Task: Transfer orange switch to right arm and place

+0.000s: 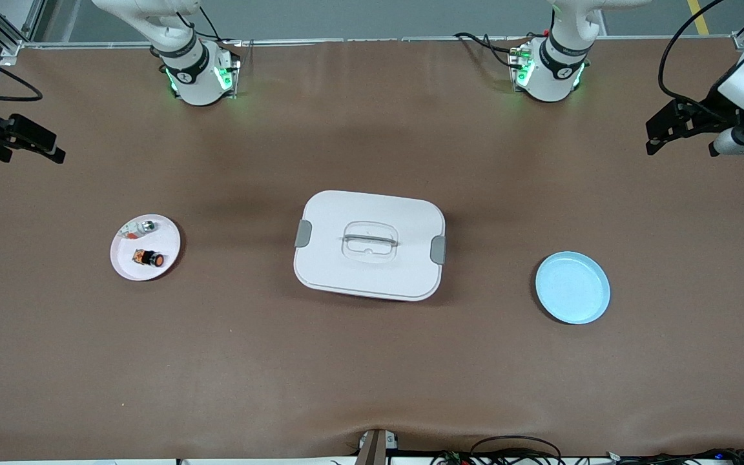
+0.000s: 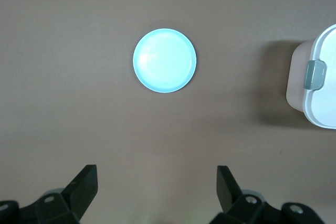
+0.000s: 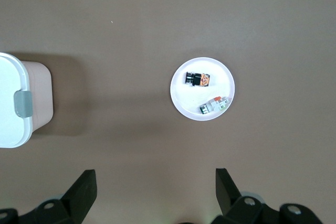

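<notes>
1. Your orange switch (image 1: 149, 258) lies on its side on the pink plate (image 1: 128, 266), toward the right arm's end of the tabletop (image 1: 372, 374); nothing is touching it
2. On that same plate, a small silver-and-clear part (image 1: 139, 227) sits just beside the switch, farther from the front camera
3. Your right gripper (image 3: 155, 195) hangs high over bare tabletop at the right arm's end, jaws spread wide and holding nothing; its wrist view looks down on the plate and both parts
4. Your left gripper (image 2: 157, 192) hangs high over the left arm's end, jaws likewise released and empty
5. You have a white lidded box (image 1: 369, 244) with grey latches at mid-tabletop
6. A light blue plate (image 1: 572, 287) lies between the box and the left arm's end, with nothing on it
</notes>
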You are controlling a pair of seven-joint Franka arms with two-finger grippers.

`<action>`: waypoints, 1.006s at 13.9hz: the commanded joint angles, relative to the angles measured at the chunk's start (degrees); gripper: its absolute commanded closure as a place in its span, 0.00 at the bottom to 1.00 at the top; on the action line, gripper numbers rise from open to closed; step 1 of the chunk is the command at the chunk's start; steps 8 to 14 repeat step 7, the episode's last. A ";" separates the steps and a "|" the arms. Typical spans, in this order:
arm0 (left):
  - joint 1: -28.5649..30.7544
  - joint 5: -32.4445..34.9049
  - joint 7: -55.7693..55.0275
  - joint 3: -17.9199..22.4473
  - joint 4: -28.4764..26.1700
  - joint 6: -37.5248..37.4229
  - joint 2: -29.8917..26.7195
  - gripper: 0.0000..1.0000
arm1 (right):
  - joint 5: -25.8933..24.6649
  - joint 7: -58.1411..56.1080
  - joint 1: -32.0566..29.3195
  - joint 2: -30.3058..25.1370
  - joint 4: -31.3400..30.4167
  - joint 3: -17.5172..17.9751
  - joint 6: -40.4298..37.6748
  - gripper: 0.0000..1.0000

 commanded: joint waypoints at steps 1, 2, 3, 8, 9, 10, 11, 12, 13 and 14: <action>0.45 -0.72 1.36 -0.29 0.22 0.14 -0.59 0.00 | 0.16 -0.81 0.08 -2.02 -2.21 0.25 0.83 0.00; 0.45 -0.72 1.36 -0.29 0.40 0.14 -0.59 0.00 | 0.07 -1.94 0.08 -2.11 -2.21 0.25 0.83 0.00; 0.45 -0.72 1.36 -0.29 0.57 0.14 -0.50 0.00 | -0.02 -2.65 0.08 -2.20 -2.29 0.25 0.83 0.00; 0.45 -0.72 1.27 -0.29 0.57 0.05 -0.50 0.00 | -0.02 -2.66 0.61 -2.82 -3.09 0.34 1.01 0.00; 0.45 -0.72 1.27 -0.29 0.57 0.05 -0.50 0.00 | -0.02 -2.66 0.61 -2.82 -3.09 0.34 1.01 0.00; 0.45 -0.72 1.27 -0.29 0.57 0.05 -0.50 0.00 | -0.02 -2.66 0.61 -2.82 -3.09 0.34 1.01 0.00; 0.45 -0.72 1.27 -0.29 0.57 0.05 -0.50 0.00 | -0.02 -2.66 0.61 -2.82 -3.09 0.34 1.01 0.00; 0.45 -0.72 1.27 -0.29 0.57 0.05 -0.50 0.00 | -0.02 -2.66 0.61 -2.82 -3.09 0.34 1.01 0.00; 0.45 -0.72 1.27 -0.29 0.57 0.05 -0.50 0.00 | -0.02 -2.66 0.61 -2.82 -3.09 0.34 1.01 0.00; 0.45 -0.72 1.27 -0.29 0.57 0.05 -0.50 0.00 | -0.02 -2.66 0.61 -2.82 -3.09 0.34 1.01 0.00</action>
